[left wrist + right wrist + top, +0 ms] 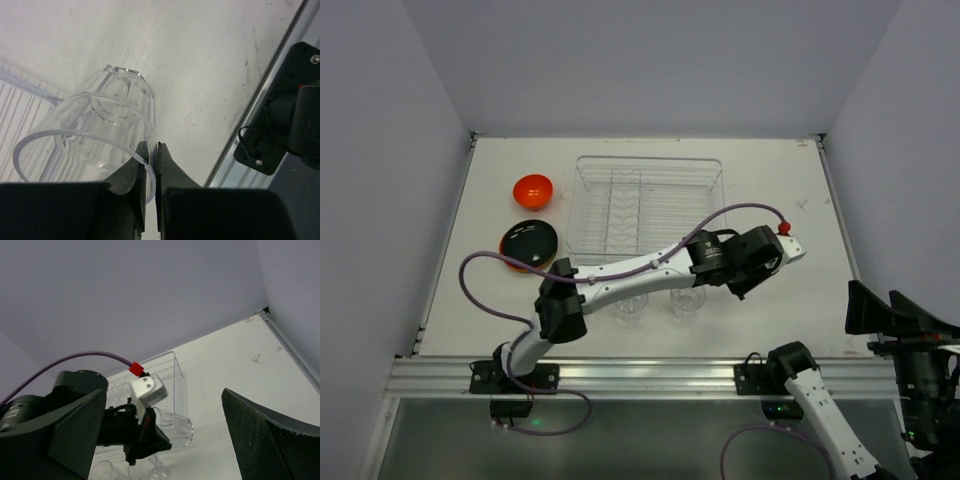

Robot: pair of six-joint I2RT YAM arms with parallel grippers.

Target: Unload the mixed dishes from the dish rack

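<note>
White tabletop with pale lavender walls is filling the background. The left gripper is reaching across to the right side, and its two dark fingers are pinching down on the thin rim of a small clear ribbed tumbler, one finger inside the rim and one outside, with barely any gap between them. The glass is lying tipped on its side in that grip, base pointing away from the wrist. It's held up clear of the table.

Just beside it, the large wire dish rack is sitting at the far middle of the table, and the held glass is hanging off its near right corner. Two more clear tumblers are standing near each other in front of the rack, partly under the arm.

Left of the rack, a small orange bowl is sitting near a round black plate, which is resting on a red-orange plate showing only at its edge.

The right gripper is hanging back at the near right corner, fingers spread wide and gripping nothing.
</note>
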